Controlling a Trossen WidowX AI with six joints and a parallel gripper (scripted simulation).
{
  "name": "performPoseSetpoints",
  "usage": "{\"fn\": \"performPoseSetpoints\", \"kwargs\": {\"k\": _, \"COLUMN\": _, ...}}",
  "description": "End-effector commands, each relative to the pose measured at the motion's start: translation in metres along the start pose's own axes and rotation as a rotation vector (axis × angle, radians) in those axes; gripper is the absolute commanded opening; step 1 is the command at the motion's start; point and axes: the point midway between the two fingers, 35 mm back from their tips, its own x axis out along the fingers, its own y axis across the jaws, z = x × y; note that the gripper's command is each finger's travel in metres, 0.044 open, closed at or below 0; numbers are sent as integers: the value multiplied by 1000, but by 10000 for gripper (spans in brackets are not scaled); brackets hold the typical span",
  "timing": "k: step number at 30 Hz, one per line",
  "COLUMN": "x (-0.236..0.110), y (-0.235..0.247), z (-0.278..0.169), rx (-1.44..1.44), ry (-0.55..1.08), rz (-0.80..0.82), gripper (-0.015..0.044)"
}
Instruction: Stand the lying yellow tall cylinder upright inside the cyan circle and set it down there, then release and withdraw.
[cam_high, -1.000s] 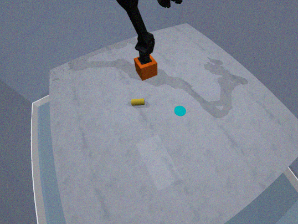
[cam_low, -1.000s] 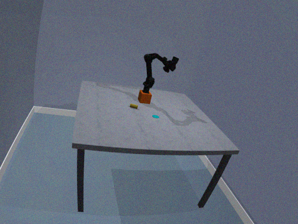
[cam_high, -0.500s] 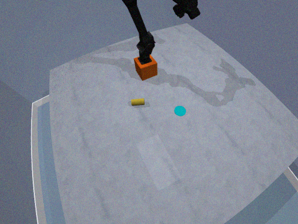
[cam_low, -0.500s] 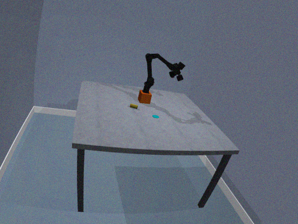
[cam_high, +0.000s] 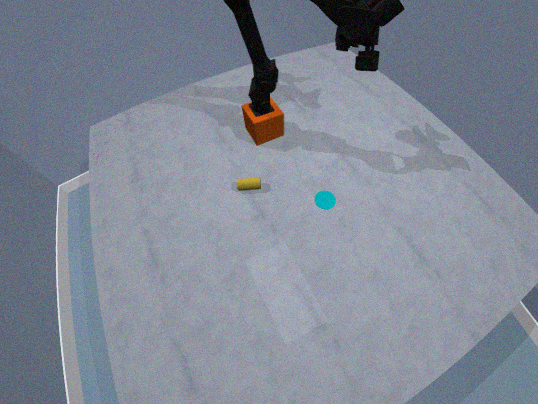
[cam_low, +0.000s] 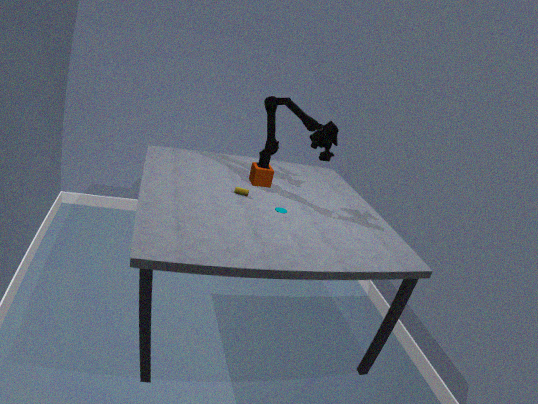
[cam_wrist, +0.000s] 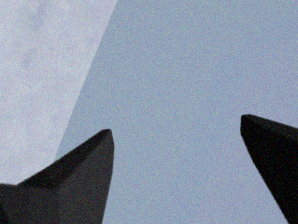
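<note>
The yellow cylinder (cam_high: 249, 184) (cam_low: 241, 191) lies on its side on the table, a little in front of the orange base. The cyan circle (cam_high: 325, 200) (cam_low: 281, 210) is a flat disc on the table, to the right of the cylinder, with nothing on it. My gripper (cam_wrist: 176, 130) is open, with nothing between its fingertips. In the top and exterior views it hangs high in the air, to the right of the base and well away from the cylinder and the circle. Neither of them shows in the wrist view.
The orange block (cam_high: 265, 125) (cam_low: 261, 175) carries the foot of the arm, behind the cylinder. The arm reaches from it to the right, and its shadow falls across the table (cam_high: 200, 280) (cam_low: 200, 240) (cam_wrist: 40, 75). The table's edge crosses the left of the wrist view.
</note>
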Motion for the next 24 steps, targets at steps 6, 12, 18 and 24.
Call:
{"fn": "performPoseSetpoints", "kwargs": {"k": 6, "x": -61, "y": 82, "z": -49, "rx": 364, "ry": 258, "rz": 233, "gripper": 309}}
{"fn": "performPoseSetpoints", "kwargs": {"k": 12, "x": -111, "y": 133, "z": -60, "rx": 605, "ry": 422, "rz": 357, "gripper": 309}}
{"fn": "performPoseSetpoints", "kwargs": {"k": 18, "x": -164, "y": 178, "z": -56, "rx": 854, "ry": 584, "rz": 464, "gripper": 309}}
{"fn": "performPoseSetpoints", "kwargs": {"k": 24, "x": -217, "y": 217, "z": -37, "rx": 1108, "ry": 744, "rz": 554, "gripper": 309}}
